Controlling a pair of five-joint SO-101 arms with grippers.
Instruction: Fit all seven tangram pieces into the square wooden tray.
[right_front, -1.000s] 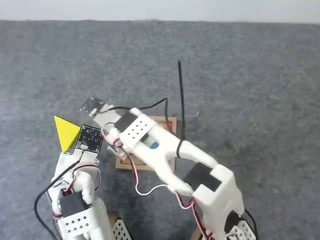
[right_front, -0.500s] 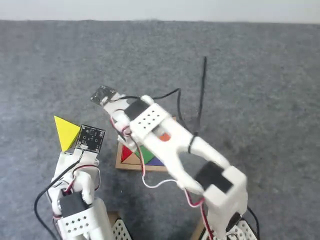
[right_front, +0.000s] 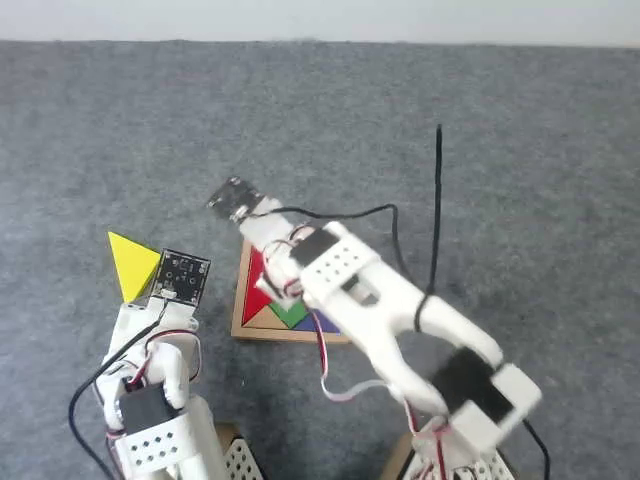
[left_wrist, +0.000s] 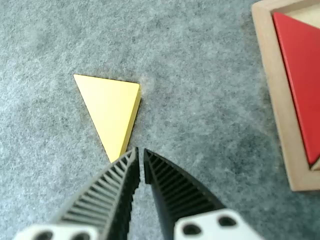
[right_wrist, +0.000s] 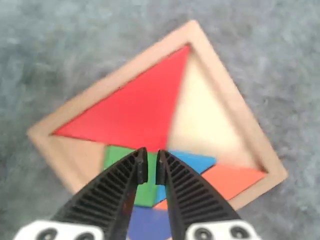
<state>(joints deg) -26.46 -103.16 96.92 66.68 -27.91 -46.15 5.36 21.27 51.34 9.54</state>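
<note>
1. The grey tabletop (right_front: 500, 150) carries everything.
2. The square wooden tray (right_front: 240, 295) lies flat between the two arms.
3. A red triangle (right_wrist: 135, 112) sits in the tray, with a bare wooden patch beside it.
4. A yellow triangle (left_wrist: 112, 107) lies flat on the tabletop, outside the tray and apart from it.
5. The left end effector (left_wrist: 140, 162) is closed and empty, its tips at the yellow triangle's nearest corner.
6. The right end effector (right_wrist: 148, 165) hangs over the tray, closed and gripping nothing.
7. Green (right_wrist: 112, 160), blue (right_wrist: 195, 161) and orange (right_wrist: 230, 180) pieces sit in the tray.
</note>
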